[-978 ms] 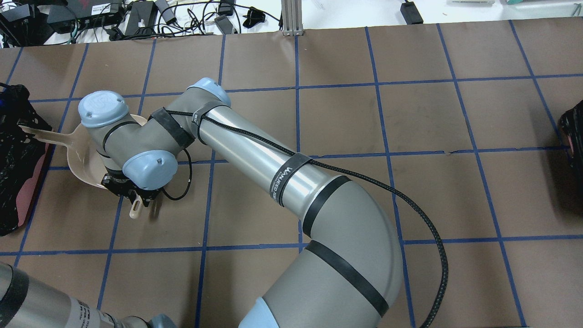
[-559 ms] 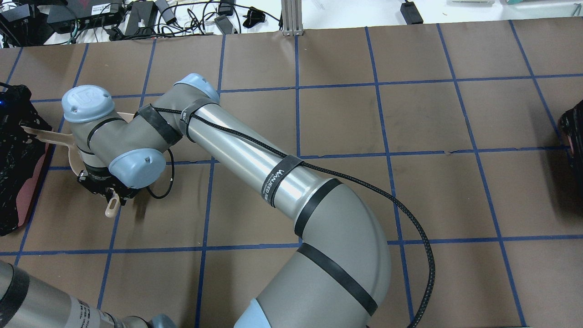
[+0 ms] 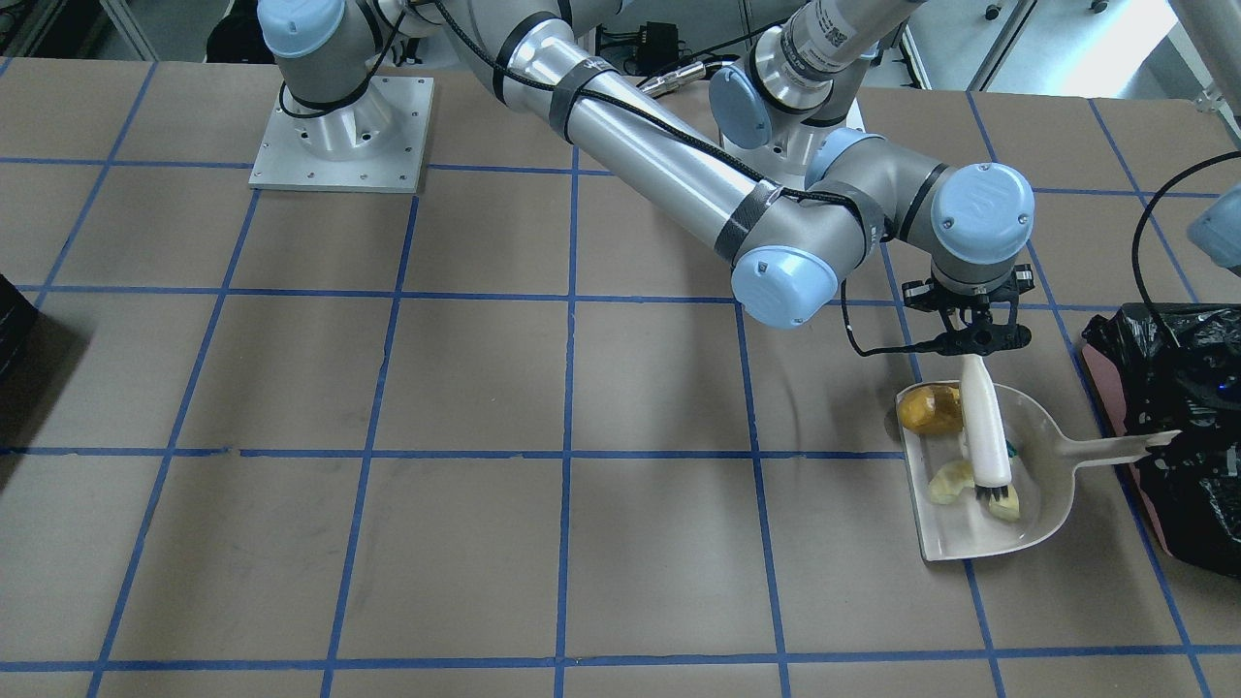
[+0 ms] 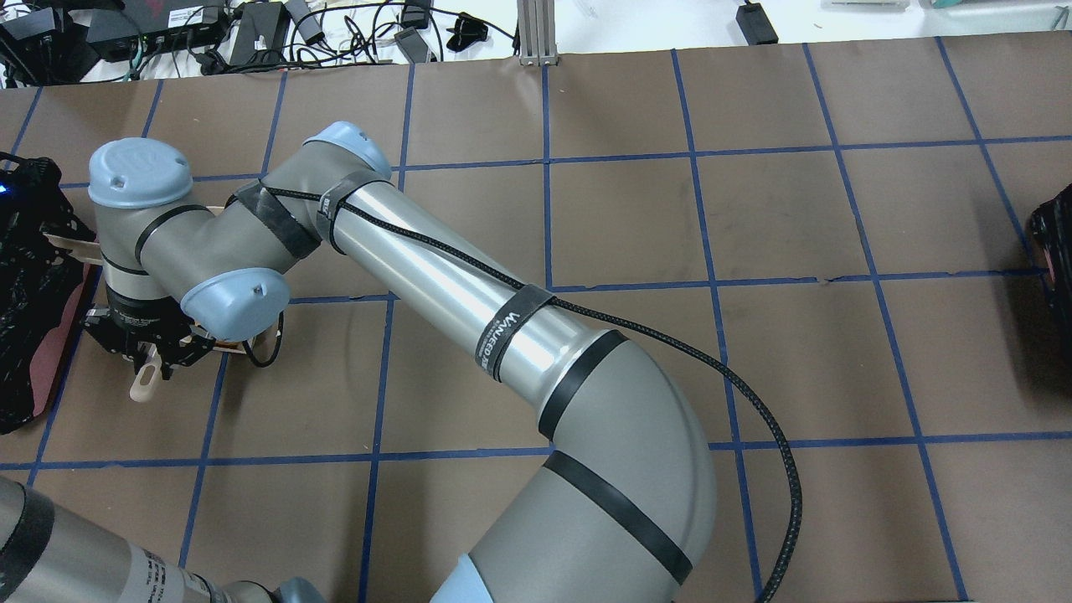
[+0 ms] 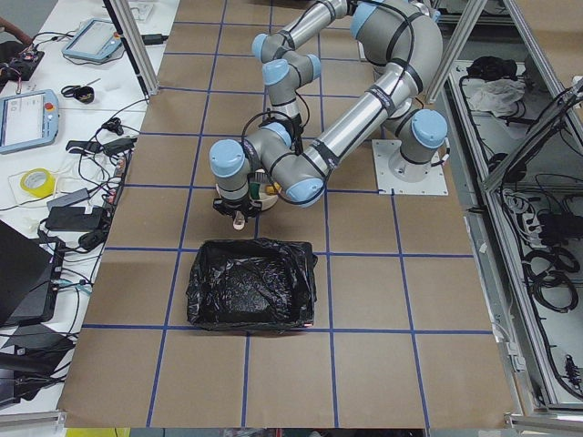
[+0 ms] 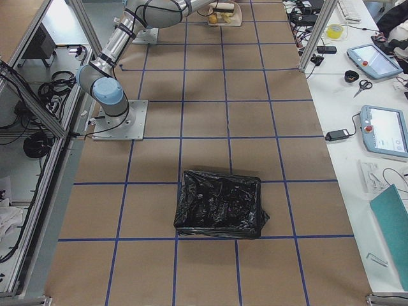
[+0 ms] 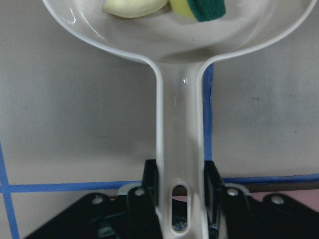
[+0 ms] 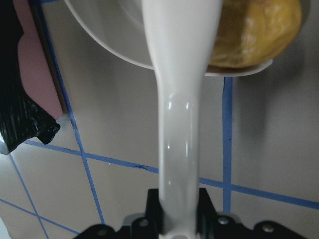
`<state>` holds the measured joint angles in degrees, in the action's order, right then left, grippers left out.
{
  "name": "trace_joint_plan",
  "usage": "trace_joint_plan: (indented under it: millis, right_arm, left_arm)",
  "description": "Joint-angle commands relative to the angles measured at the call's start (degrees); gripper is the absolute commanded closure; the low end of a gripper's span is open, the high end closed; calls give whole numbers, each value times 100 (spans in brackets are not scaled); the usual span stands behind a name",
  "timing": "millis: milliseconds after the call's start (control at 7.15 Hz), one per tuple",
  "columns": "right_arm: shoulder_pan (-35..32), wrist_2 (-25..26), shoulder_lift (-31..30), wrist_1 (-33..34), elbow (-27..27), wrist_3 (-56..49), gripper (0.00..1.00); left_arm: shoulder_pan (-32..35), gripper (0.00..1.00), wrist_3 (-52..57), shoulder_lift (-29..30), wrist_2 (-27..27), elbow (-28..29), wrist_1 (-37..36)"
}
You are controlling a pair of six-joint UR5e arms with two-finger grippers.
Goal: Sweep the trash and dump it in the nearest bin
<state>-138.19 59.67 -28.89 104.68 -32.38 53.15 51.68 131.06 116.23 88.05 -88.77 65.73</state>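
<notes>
Above the bench (image 3: 485, 388) hangs the dustpan (image 3: 979, 543), holding the sponge (image 3: 1006, 504), the peel (image 3: 950, 482) and, farther back, the potato lump (image 3: 929, 409). Its handle reaches over the edge of the bin (image 3: 1193, 514), where the left gripper (image 7: 180, 196) has its fingers clamped on it. Beyond, the right gripper (image 8: 179, 209) has its fingers clamped on the brush (image 3: 981, 427), bristles down by the sponge.

Silver-grey arms (image 4: 435, 276), pale-blue joint caps (image 4: 127, 172)

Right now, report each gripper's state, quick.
The left gripper is closed, holding the dustpan by its handle.
The right gripper is closed, holding the brush by its handle.
</notes>
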Motion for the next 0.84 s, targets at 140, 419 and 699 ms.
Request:
trace_joint_plan:
  millis: [140, 419, 699]
  right_arm:
    - [91, 655, -704, -1310, -155, -373, 100]
    - [143, 1473, -1152, -2657, -181, -524, 100]
    - [397, 2081, -1487, -3216, -408, -718, 100]
  left_arm:
    - [-9, 100, -10, 40, -182, 0, 62]
    - [-9, 100, -201, -4, -698, 35, 578]
    - [-17, 100, -484, -4, -990, 44, 940]
